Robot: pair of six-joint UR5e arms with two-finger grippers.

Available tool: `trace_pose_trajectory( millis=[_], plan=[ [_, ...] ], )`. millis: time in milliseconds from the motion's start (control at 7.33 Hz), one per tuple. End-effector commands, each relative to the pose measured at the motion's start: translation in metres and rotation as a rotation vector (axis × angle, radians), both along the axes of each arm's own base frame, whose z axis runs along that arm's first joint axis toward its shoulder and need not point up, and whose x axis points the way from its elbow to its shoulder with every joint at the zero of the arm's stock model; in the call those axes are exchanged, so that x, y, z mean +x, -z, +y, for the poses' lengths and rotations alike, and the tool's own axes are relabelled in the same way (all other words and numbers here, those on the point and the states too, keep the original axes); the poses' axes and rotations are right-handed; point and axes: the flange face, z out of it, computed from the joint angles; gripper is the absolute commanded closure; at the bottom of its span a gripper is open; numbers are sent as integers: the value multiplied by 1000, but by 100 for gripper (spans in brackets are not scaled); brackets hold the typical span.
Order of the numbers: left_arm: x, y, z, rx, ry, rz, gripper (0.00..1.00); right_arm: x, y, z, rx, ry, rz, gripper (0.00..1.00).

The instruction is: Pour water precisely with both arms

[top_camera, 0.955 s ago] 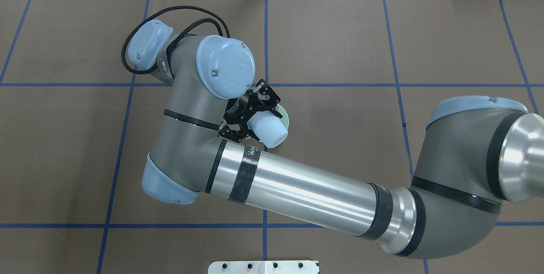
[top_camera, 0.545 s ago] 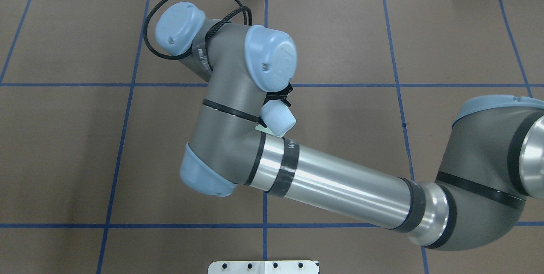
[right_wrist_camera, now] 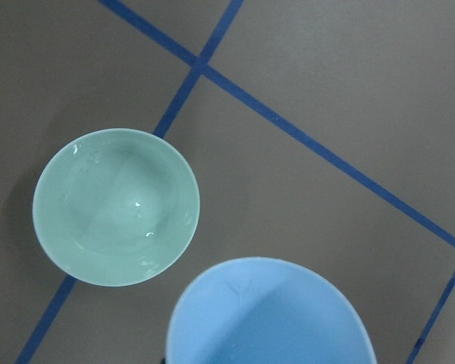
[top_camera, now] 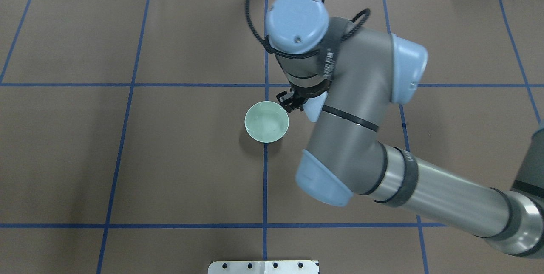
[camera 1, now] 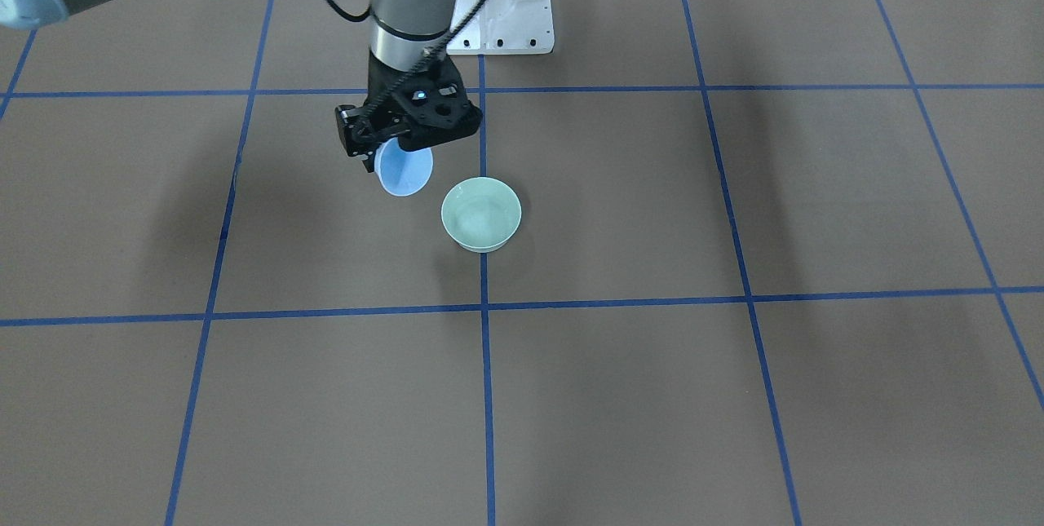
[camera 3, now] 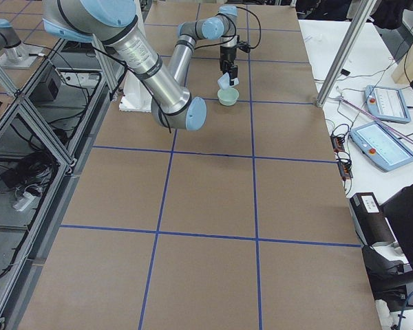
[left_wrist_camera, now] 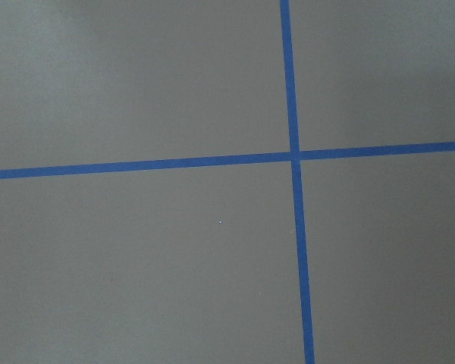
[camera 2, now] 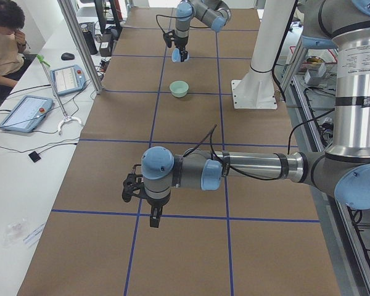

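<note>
My right claw [camera 1: 395, 152] is clamped on the cup [camera 1: 405, 173]: light, thin, likely slick; grip mid-wall, gently. Water [right_wrist_camera: 129, 216] glints in the bowl [camera 1: 481, 242] beside.

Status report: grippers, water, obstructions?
Right gripper shut on tilted blue cup beside green bowl, not over it. Water glints in bowl. Left gripper far off, state unclear. Nothing between cup and bowl.

In the overhead view the grey wrist of the right arm [top_camera: 348, 95] covers nearly all of the light-blue plastic cup [top_camera: 313, 111] and most of the right pincer [top_camera: 292, 100]. The right wrist view cuts this cup off at its bottom edge. The left pincer [camera 2: 154, 214] shows in the left side view, but whether it is open or shut is unclear. The water [right_wrist_camera: 139, 204] in the pale green round bowl [right_wrist_camera: 57, 241] shows only as small glints.
</note>
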Motion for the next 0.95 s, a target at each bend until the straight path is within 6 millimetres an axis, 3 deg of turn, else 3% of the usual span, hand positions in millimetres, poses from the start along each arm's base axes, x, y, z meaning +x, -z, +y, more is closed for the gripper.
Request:
trace_pose_trajectory(
  millis=[0,273,409,545,818],
  plan=[
    [2,17,-4,38,-5,-1,0,49,-41,-3,27,-178,-96,100],
    [13,43,-12,164,-25,-7,0,84,-43,3,41,-416,-128,100],
    [40,56,-23,179,-70,-3,0,101,-45,5,39,-575,-152,100],
    [64,82,-31,148,-27,21,0,116,-55,8,58,-648,-148,100],
    [121,123,-47,101,-11,63,0,137,-93,16,85,-823,-142,100]
  ],
)
